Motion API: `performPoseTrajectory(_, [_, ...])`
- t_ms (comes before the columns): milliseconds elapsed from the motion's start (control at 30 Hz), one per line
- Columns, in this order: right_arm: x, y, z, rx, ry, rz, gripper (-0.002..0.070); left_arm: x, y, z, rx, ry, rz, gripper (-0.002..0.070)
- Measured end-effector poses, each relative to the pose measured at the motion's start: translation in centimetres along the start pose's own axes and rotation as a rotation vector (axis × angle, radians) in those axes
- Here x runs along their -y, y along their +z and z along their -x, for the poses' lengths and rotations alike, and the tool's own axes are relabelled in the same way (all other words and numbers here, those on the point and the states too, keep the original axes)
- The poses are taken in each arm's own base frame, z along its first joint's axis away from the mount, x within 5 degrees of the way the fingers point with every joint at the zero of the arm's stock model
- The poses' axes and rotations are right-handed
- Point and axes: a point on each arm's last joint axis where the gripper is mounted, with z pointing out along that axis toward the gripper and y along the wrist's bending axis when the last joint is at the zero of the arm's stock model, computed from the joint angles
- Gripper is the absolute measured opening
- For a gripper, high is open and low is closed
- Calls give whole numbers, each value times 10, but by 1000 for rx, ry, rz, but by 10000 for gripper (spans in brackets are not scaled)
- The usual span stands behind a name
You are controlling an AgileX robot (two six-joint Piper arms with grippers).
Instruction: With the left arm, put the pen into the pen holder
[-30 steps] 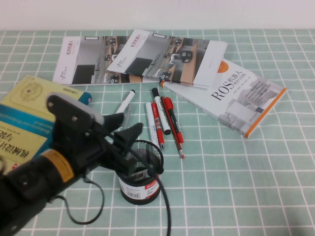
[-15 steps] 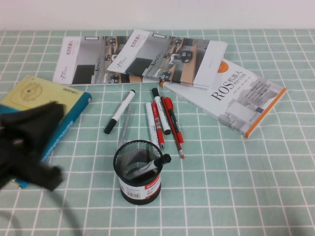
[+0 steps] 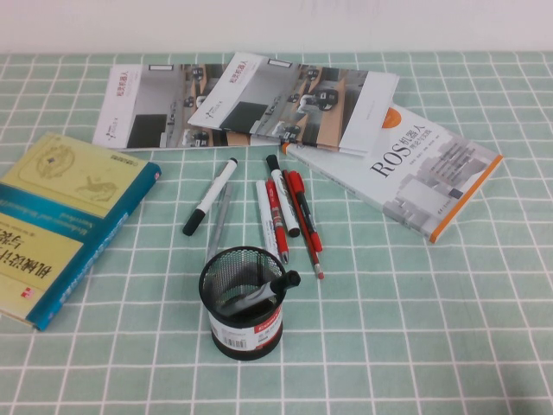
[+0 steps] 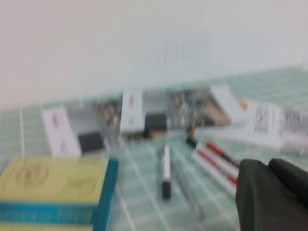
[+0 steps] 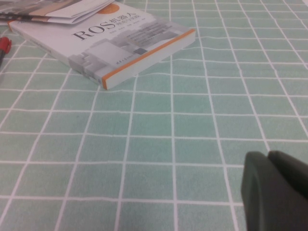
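The pen (image 3: pixel 263 289) leans inside the pen holder (image 3: pixel 242 322), a round black mesh cup at the front middle of the table. Its black cap pokes out over the rim to the right. Neither arm shows in the high view. In the left wrist view my left gripper (image 4: pixel 267 167) is shut with nothing in it, hanging above the table on the near side of the loose pens, clear of the holder. My right gripper (image 5: pixel 267 156) is shut over bare checked cloth, well off to the right.
A slimmer white marker (image 3: pixel 210 197), a clear pen and several red and white pens (image 3: pixel 289 212) lie behind the holder. A yellow-teal book (image 3: pixel 60 216) lies at the left, brochures (image 3: pixel 251 99) at the back, a white ROS book (image 3: pixel 406 169) at the right.
My left arm has pulled away from over the holder to the left and out of the high view, closing its gripper. The pen stays in the holder.
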Motion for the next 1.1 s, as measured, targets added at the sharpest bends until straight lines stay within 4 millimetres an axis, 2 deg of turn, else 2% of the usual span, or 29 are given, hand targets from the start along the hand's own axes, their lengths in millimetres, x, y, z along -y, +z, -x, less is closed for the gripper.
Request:
performPoseTrajectory(200, [0,0,0,0,0,0,-20,-2,-1,-8,-90,-69,25,0])
performPoseTrajectory(433, [0,0,0,0,0,0,-20,-7,-6,-9,-73,-84,77,0])
performPoseTrajectory(533, [0,0,0,0,0,0,-20,-10,-11,-15,-49,-73,134,0])
performPoseTrajectory(867, [0,0,0,0,0,0,-20,-8,-14,-67,107,-72,270,0])
performPoseTrajectory(1100, [0,0,0,2,0,0,-20,-8,-6,-103,84,-124,263,0])
